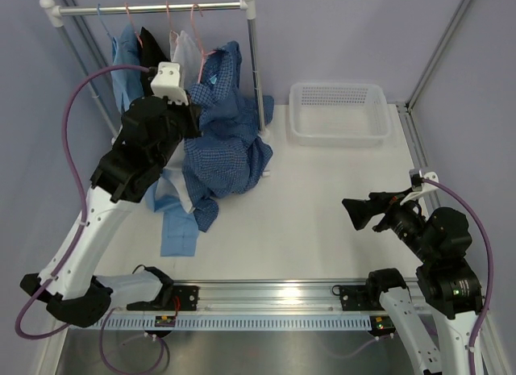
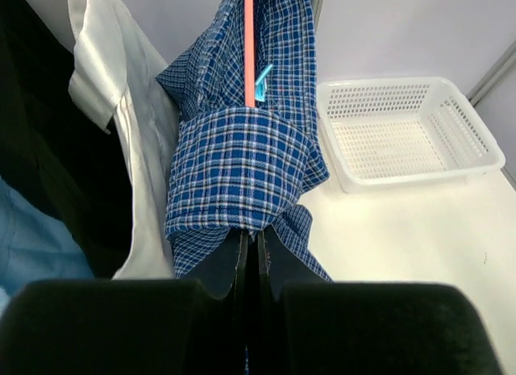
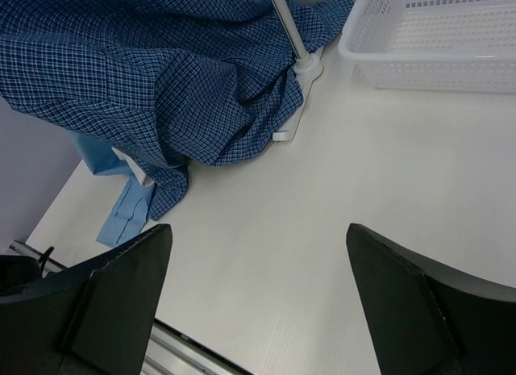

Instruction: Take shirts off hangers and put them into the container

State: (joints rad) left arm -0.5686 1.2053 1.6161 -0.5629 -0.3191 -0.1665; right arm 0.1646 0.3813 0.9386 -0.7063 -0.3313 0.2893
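Top view, left gripper: your left gripper [image 1: 196, 115] is raised at the rack [image 1: 153, 10], with its tips buried in the checked shirt [image 1: 226, 141]. The jaws cannot be read from here.
Top view, checked shirt: it hangs from a pink hanger [image 1: 197, 38] at the right end of the rail, and its lower part is heaped on the table [image 1: 306, 222].
Top view, other shirts: the black shirt [image 1: 149, 43], white shirt [image 1: 184, 48] and light blue shirt [image 1: 125, 64] hang to its left.
Top view, basket: the basket [image 1: 339, 137] sits on the table right of the rack, well apart from both grippers.
Top view, right gripper: your right gripper [image 1: 355, 214] is high over the table's right side, with its jaws spread wide.
Left wrist view, jaws: the left gripper [image 2: 251, 239] is clenched, with a fold of the checked shirt [image 2: 242, 165] pinched at the tips.
Left wrist view, shirt: its bulk hangs just beyond the tips, and the hanger [image 2: 248, 44] wire runs up through it.
Left wrist view, neighbours: the white shirt [image 2: 137, 149] is just beside the checked one on the left. The black shirt [image 2: 48, 149] and light blue shirt [image 2: 32, 238] are further left, and the basket [image 2: 419, 178] is to the right.
Right wrist view, jaws: the right gripper [image 3: 258, 258] is released, with bare table [image 3: 339, 189] between its fingers.
Right wrist view, shirt: the checked shirt [image 3: 121, 68] lies well ahead and to the left, draped against the rack [image 3: 286, 28] pole. The basket [image 3: 427, 68] is at upper right.
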